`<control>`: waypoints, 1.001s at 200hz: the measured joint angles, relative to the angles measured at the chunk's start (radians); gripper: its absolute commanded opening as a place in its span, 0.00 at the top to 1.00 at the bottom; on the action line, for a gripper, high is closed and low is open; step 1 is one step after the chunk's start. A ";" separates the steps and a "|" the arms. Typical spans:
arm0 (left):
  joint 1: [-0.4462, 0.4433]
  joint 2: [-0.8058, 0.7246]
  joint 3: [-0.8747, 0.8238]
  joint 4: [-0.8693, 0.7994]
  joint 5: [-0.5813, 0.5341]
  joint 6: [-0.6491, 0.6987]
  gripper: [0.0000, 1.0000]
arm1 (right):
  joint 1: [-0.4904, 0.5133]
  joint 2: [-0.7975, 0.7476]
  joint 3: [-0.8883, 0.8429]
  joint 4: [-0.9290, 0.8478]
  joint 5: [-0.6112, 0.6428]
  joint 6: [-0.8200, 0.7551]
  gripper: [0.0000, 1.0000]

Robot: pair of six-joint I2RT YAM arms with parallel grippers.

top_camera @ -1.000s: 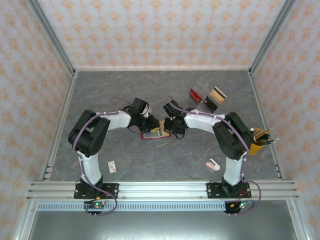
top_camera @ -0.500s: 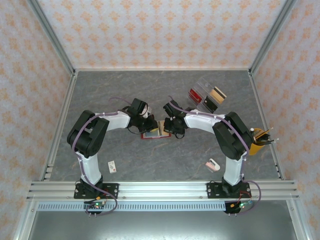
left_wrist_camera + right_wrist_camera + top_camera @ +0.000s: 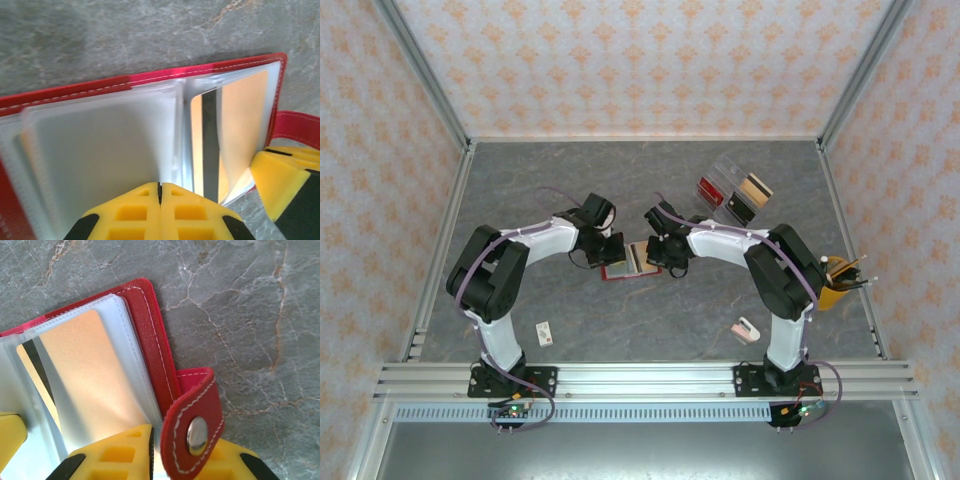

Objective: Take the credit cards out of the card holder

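On the grey desk (image 3: 570, 180) the red card holder (image 3: 618, 270) lies open, clear sleeves up. A tan credit card (image 3: 240, 120) with a dark stripe sits inside the sleeve on the holder's strap side, not out yet. At the holder's near edge the left hand (image 3: 160, 200) is clenched, pads meeting; can't tell if a sleeve is pinched. At the holder's strap-side edge the right hand (image 3: 151, 445) is part open, with the snap strap (image 3: 195, 432) lying over one pad.
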State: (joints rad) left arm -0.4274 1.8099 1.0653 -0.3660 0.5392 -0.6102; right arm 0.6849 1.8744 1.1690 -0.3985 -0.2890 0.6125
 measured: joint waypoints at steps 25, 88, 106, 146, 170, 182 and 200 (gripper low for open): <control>0.000 -0.010 0.000 -0.022 -0.011 0.009 1.00 | 0.000 -0.004 0.000 0.000 -0.008 -0.008 0.83; 0.003 -0.100 -0.014 0.059 0.037 -0.066 0.85 | 0.000 -0.004 0.000 -0.001 -0.025 -0.015 0.83; 0.002 -0.106 -0.021 0.113 0.056 -0.100 0.84 | 0.000 -0.003 0.000 -0.001 -0.026 -0.015 0.83; -0.012 -0.064 -0.034 0.175 0.074 -0.164 0.79 | 0.000 -0.003 0.000 -0.001 -0.026 -0.014 0.84; -0.019 -0.024 -0.035 0.176 0.069 -0.185 0.77 | 0.000 -0.003 0.000 -0.001 -0.026 -0.014 0.84; -0.019 -0.009 -0.036 0.176 0.063 -0.193 0.77 | 0.000 -0.003 0.000 -0.001 -0.026 -0.015 0.84; -0.018 0.006 -0.037 0.176 0.057 -0.197 0.76 | 0.000 -0.003 0.000 -0.001 -0.026 -0.015 0.84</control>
State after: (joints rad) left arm -0.4454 1.8164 1.0286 -0.1902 0.5964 -0.8074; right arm 0.6846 1.8713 1.1687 -0.3992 -0.3149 0.5976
